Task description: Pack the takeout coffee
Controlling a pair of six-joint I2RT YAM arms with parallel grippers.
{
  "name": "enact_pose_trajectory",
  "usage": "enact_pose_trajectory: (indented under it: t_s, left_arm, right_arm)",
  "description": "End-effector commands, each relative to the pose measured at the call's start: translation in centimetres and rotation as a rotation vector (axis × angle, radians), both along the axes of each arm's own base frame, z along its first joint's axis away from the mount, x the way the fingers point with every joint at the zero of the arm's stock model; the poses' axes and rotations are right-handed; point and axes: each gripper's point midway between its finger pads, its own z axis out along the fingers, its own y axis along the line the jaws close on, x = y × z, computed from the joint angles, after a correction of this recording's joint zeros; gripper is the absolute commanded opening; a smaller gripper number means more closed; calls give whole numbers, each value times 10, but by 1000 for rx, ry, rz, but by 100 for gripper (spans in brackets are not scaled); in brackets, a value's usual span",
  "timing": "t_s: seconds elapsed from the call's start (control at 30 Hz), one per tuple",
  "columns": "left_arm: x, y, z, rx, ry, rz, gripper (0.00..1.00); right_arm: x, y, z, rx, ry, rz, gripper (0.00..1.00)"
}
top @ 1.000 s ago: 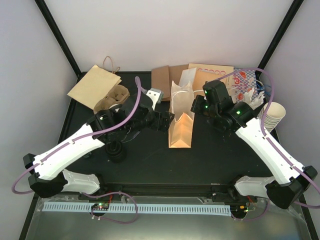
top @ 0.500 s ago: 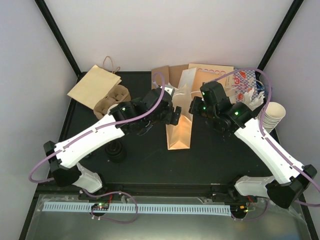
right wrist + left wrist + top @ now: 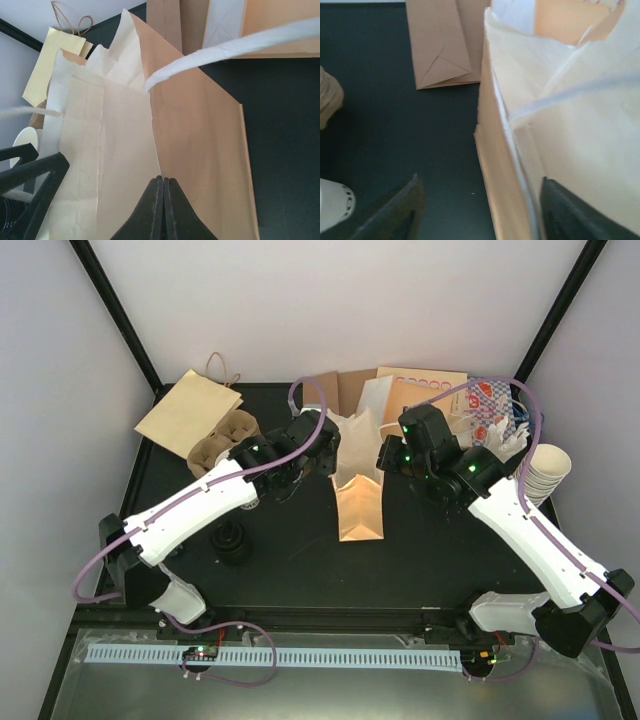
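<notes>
left hand [image 3: 480, 182]: fingers apart, straddling the left wall of the paper bag [image 3: 358, 502]
right hand [image 3: 162, 182]: fingers together, pinched on the bag's right-side rim
bag: upright, mouth open, centre of the table [image 3: 300, 570]
loose black lids: stacked, lower left of top view, on the table, well apart from the bag

Lab booth: white walls [image 3: 330, 300], black frame [image 3: 114, 310]

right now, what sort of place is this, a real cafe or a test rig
Most likely a lab test rig staged as a takeout counter: two robot arms bolted to a black table, plain white walls, and a paper bag, cup tray and stacked cups.
</notes>
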Motion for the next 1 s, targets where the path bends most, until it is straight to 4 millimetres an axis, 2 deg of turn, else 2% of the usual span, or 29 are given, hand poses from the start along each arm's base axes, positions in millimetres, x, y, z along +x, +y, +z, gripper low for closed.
enact_pose_trajectory:
  t_s: [0.0,0.23,0.37,0.5,0.6,0.73,0.83,0.97]
  left_arm:
    - [5,15,10,-24,-42,37,56]
    - [5,26,11,-6,-53,26,3]
    - [-1,19,20,-39,-60,-34,1]
    - [-4,16,24,-48,-66,-68,2]
    - [-5,16,24,-42,-63,-77,2]
    - [-5,17,23,-34,-65,-84,2]
    - [-5,17,24,-34,-70,-86,2]
    - [-5,16,25,-38,-76,-88,2]
  right_arm:
    - [0,-4,7,2,-41,-14,2]
    - [-1,-8,5,-29,-50,-5,6]
    - [-5,1,7,-41,-78,90,15]
    - [-16,17,14,-30,-114,242,35]
    - [-23,20,19,-33,-130,297,46]
    - [-36,23,26,-26,-151,372,67]
    - [-46,20,33,-22,-175,408,75]
    - [-52,5,36,-53,-203,383,87]
